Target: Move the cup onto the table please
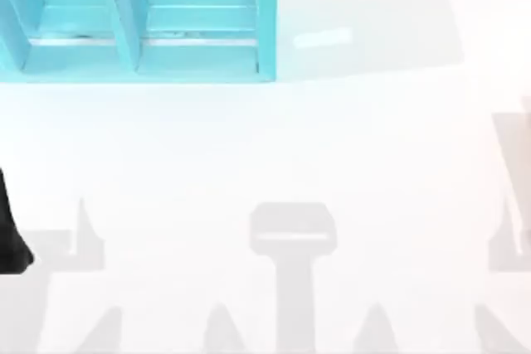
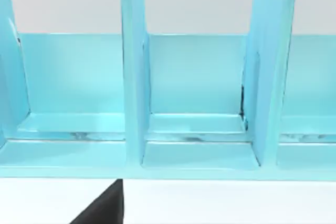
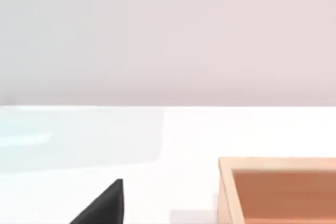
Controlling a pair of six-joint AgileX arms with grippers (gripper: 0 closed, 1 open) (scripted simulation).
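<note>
Table [image 1: 265,163] white, one turquoise shelf [image 1: 137,47], perhaps one wooden box [image 3: 278,190], grippers' state unclear.

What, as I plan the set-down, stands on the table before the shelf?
Nothing visible: the table before the shelf is bare. An orange box sits on it elsewhere, seen from the right wrist.

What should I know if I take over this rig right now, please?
Left tool: above the table, facing the compartments of the turquoise shelf; holding nothing that I can see.
Right tool: above the table, near a wooden box.
Done: nothing that I can confirm.
Left: locate the cup, grasp it and set it on the table.
</note>
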